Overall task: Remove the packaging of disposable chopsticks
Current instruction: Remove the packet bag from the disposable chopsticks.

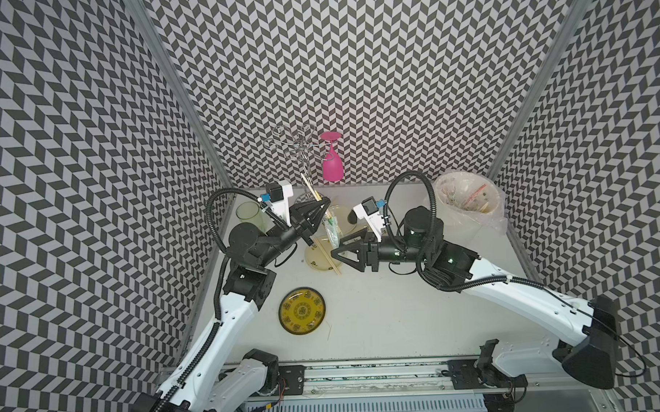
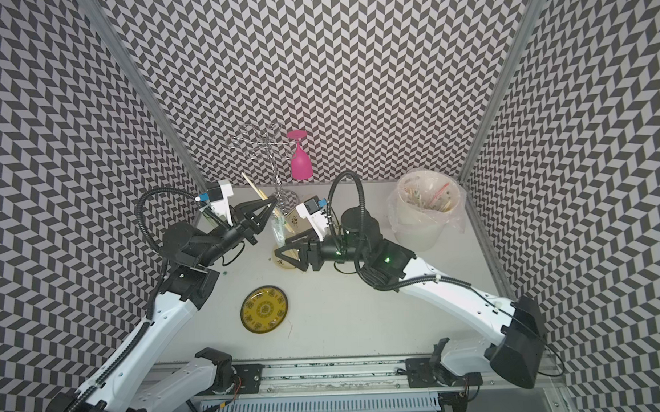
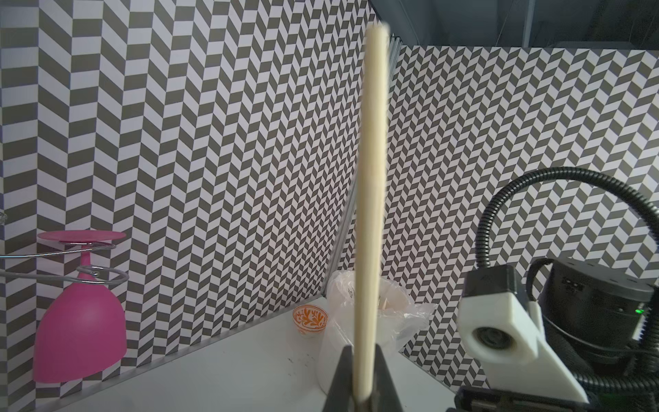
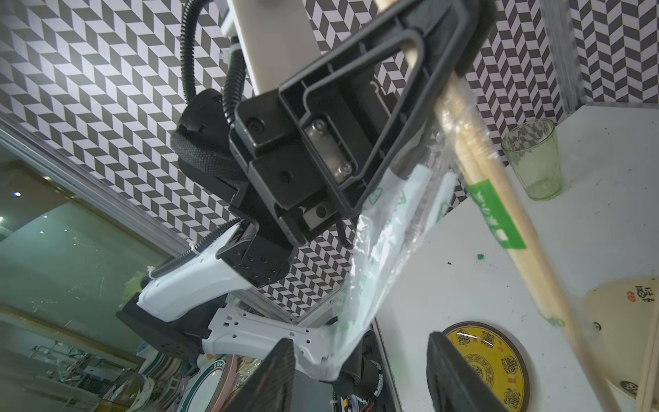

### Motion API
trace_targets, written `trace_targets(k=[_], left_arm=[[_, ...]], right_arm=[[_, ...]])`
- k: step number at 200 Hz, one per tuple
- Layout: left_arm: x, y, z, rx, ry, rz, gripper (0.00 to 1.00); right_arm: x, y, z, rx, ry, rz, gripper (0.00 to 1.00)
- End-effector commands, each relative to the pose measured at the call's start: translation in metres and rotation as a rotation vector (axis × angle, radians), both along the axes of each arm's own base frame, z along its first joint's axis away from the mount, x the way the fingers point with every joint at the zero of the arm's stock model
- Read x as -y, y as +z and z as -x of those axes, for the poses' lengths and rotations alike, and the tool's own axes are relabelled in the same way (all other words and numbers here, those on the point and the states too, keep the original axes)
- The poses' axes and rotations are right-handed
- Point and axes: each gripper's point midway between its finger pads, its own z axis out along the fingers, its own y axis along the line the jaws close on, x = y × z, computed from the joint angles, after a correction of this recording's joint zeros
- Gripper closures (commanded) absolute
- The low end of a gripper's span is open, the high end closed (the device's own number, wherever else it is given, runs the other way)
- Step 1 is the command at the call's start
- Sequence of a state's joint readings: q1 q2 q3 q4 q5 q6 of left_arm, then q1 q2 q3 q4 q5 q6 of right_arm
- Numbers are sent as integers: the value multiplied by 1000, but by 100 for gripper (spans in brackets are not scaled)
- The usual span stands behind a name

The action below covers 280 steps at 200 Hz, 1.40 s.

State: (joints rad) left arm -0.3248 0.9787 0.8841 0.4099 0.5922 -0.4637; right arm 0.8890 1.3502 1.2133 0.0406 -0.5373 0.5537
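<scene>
In both top views my left gripper [image 1: 324, 204] [image 2: 271, 206] is clamped on the sticks [image 1: 308, 185] [image 2: 253, 187], which poke up and away past its tips. The sleeve [image 1: 332, 229] [image 2: 280, 229] hangs below that grip, over the far part of the table [image 1: 400, 306]. My right gripper [image 1: 335, 251] [image 2: 281, 252] sits just beside the sleeve's lower end with its jaws apart, above a pale plate [image 1: 315, 262] where a bare pair [image 1: 330, 260] lies across. A yellow plate [image 1: 302, 311] is nearer me, and a lined bin [image 1: 457, 229] stands at the far right.

On the left wrist camera the sticks [image 3: 371, 199] rise straight out of my closed fingers [image 3: 342, 385]. A pink glass [image 3: 80, 331] hangs upside down on a wire rack, and a small orange cup [image 3: 310, 320] stands beside the bin [image 3: 396, 314].

On the right wrist camera my own fingers [image 4: 453, 371] stand well apart. The sleeve [image 4: 374, 257], clear with green print, dangles from the left gripper [image 4: 453, 60], and its loose end reaches down between them; I cannot tell if it touches either one. Its upper part wraps the sticks [image 4: 527, 249] near the grip, and a green band crosses them lower down. A green cup [image 4: 533, 160] stands on the table behind.
</scene>
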Motion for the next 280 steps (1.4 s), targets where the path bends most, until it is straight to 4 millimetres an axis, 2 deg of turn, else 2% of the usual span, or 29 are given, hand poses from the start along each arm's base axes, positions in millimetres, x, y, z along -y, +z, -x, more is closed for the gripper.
trace_targets(k=[1,36,62,76,87,103,145,201,221,246,280], left_arm=[[-3,3,4,27,16,2,100],[-3,2,3,24,14,-2,100],[-3,4,5,28,13,-2,100],[-4,6,6,31,18,-4,100],[-6,7,5,31,30,-2,100],[-9,8,4,27,46,0,100],[-18,12,-1,20,98,4,100],[-28,14,-6,14,137,16,100],[-30,14,-6,17,144,15,100],[-30,14,-6,18,145,15,100],[-29,14,-3,22,130,29,100]], right_arm=[[-4,39,-5,34,-14,-108,40],[-8,51,-10,31,-22,-145,47],[-13,47,-15,15,-24,-136,74],[-13,41,-16,6,-27,-117,94],[-11,32,-18,-8,-43,-91,100],[-4,11,-20,-41,-71,-43,100],[31,-47,-24,-160,-152,46,100],[67,-87,-25,-215,-232,148,100],[79,-89,-27,-216,-261,165,100],[93,-73,-34,-161,-323,177,100],[94,-60,-37,-143,-325,153,100]])
